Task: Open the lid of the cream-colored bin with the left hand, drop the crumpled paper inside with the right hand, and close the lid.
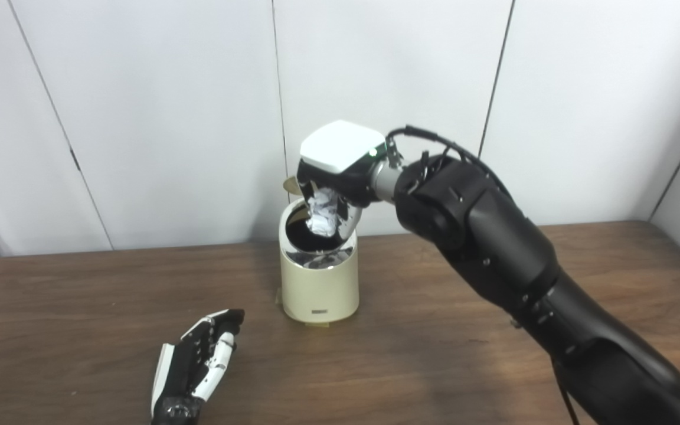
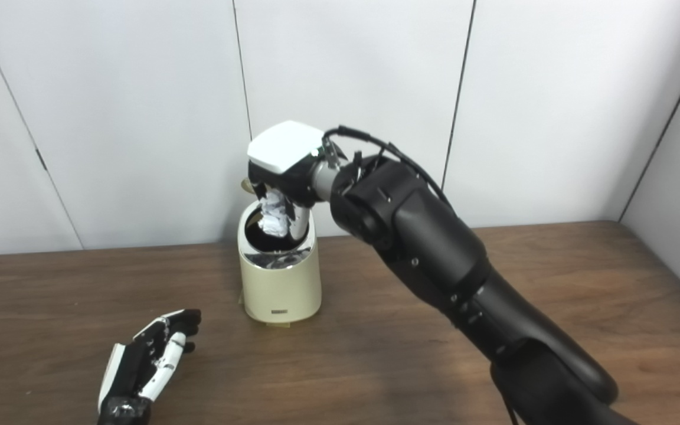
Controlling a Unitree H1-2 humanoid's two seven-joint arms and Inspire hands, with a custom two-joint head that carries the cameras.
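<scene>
The cream-colored bin (image 1: pixel 318 283) stands upright on the table, its dark mouth uncovered. Its lid (image 1: pixel 291 185) is tipped up behind the opening, mostly hidden by my right hand. My right hand (image 1: pixel 335 171) hovers directly over the mouth, fingers curled down and shut on the crumpled white paper (image 1: pixel 322 215), which hangs just at the rim. My left hand (image 1: pixel 198 360) lies low on the table in front and to the left of the bin, half open, fingers close together, holding nothing and apart from the bin.
The brown wooden table (image 1: pixel 411 354) stretches to both sides. White wall panels (image 1: pixel 169 118) rise close behind the bin. My right forearm (image 1: pixel 493 248) crosses the right half of the table diagonally.
</scene>
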